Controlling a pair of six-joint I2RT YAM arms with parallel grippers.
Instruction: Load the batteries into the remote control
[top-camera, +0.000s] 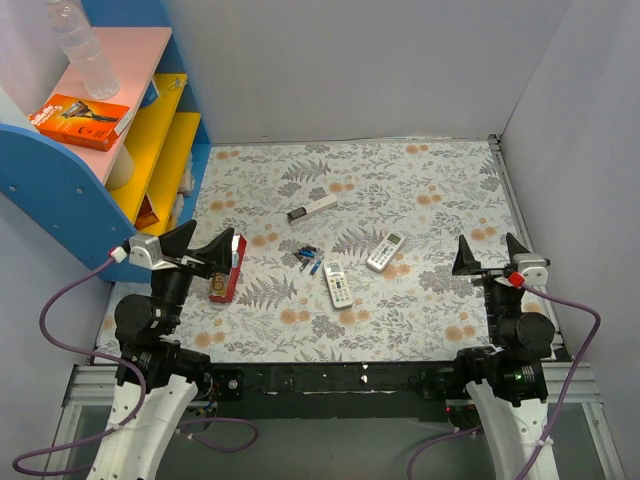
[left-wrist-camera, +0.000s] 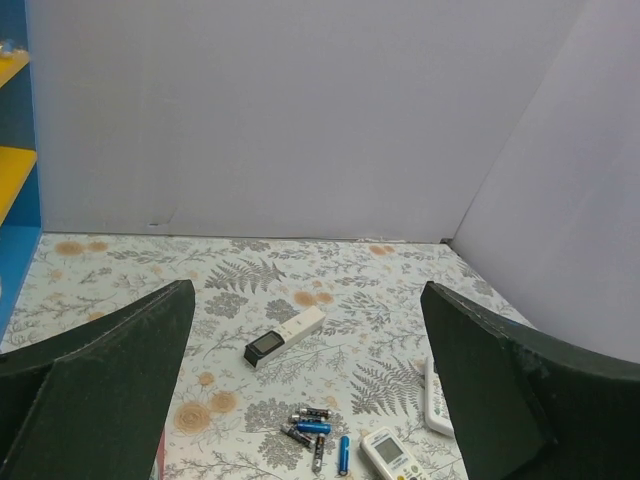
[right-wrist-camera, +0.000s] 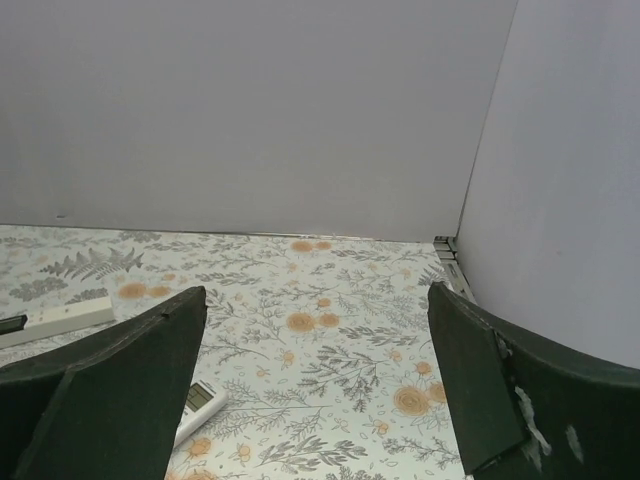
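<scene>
Top view: the left claw is sitting at the near left of the table. Its two fingers are standing wide apart and gripping nothing. The right claw is sitting at the near right, also spread wide with nothing between its fingers. The left wrist view is showing the white bar, the batteries and a remote in the gap; the right one is showing mostly flowered cloth, with a remote at the lower left.

The batteries are lying in a loose cluster near the middle of the table, some blue and some black. They are well apart from both claws. The exact count cannot be told.

Two remotes are lying face up, buttons showing:
- The near remote is lying just beside the batteries, on their near right.
- The far remote is lying further right and is touching neither the first remote nor the batteries.

A white bar with a black end is lying beyond the batteries, toward the back wall.

A red object is lying just beside the left claw; its kind cannot be told.

A blue and yellow shelf is standing at the left, carrying an orange box and a clear bottle.
</scene>
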